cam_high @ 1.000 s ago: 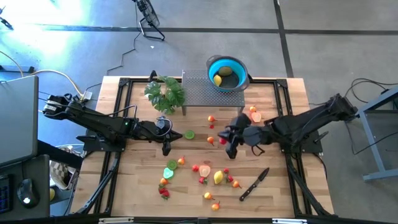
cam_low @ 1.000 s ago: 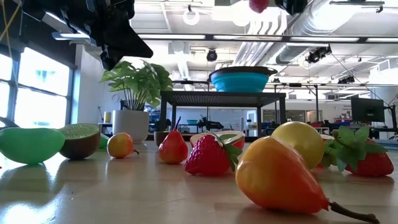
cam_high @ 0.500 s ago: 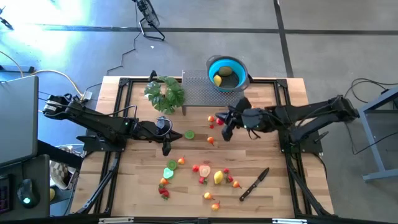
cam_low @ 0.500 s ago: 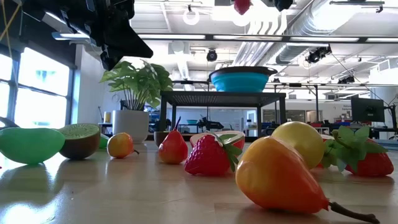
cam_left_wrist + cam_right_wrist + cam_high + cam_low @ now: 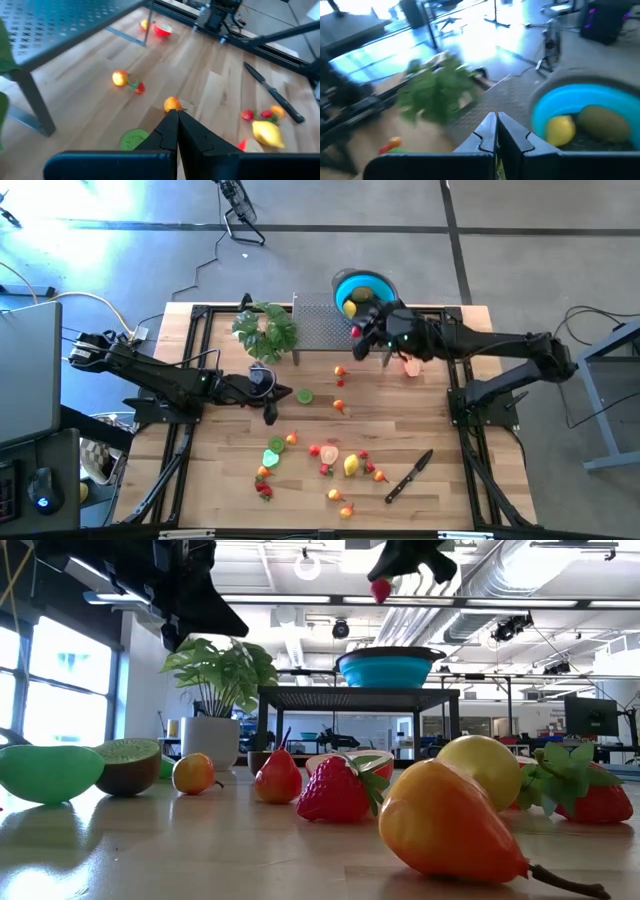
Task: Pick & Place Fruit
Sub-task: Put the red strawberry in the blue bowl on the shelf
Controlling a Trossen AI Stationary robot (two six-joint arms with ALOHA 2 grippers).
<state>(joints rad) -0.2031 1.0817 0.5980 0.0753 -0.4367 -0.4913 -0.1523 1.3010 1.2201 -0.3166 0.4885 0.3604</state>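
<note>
My right gripper (image 5: pixel 358 333) is high over the grey perforated stand (image 5: pixel 320 330), just beside the near-left rim of the blue bowl (image 5: pixel 378 282), and is shut on a red strawberry (image 5: pixel 380 590). The bowl sits on the stand and holds a yellow lemon (image 5: pixel 560 129) and a brown kiwi (image 5: pixel 602 122). My left gripper (image 5: pixel 176 120) is shut and touches nothing, hovering above the table left of centre near a green lime slice (image 5: pixel 304 396). Several small fruits (image 5: pixel 330 455) lie on the wooden table. My right gripper pinches the red strawberry (image 5: pixel 355 331) between its two fingers (image 5: pixel 405 562). The fruit shows just below the fingertips and is lifted well clear of the table. In the right wrist view the shut fingers hide it, so which part they grip cannot be told.
A bushy green potted plant (image 5: pixel 266 330) stands at the stand's left end. A black-handled knife (image 5: pixel 408 476) lies near the table's near right. A halved red fruit (image 5: pixel 410 366) lies under my right arm. Black frame rails (image 5: pixel 200 350) run along the table's sides.
My right gripper has carried the red strawberry from over the table's middle toward the far edge and upward, ending beside the blue bowl's rim above the stand. It stayed shut on the fruit throughout.
</note>
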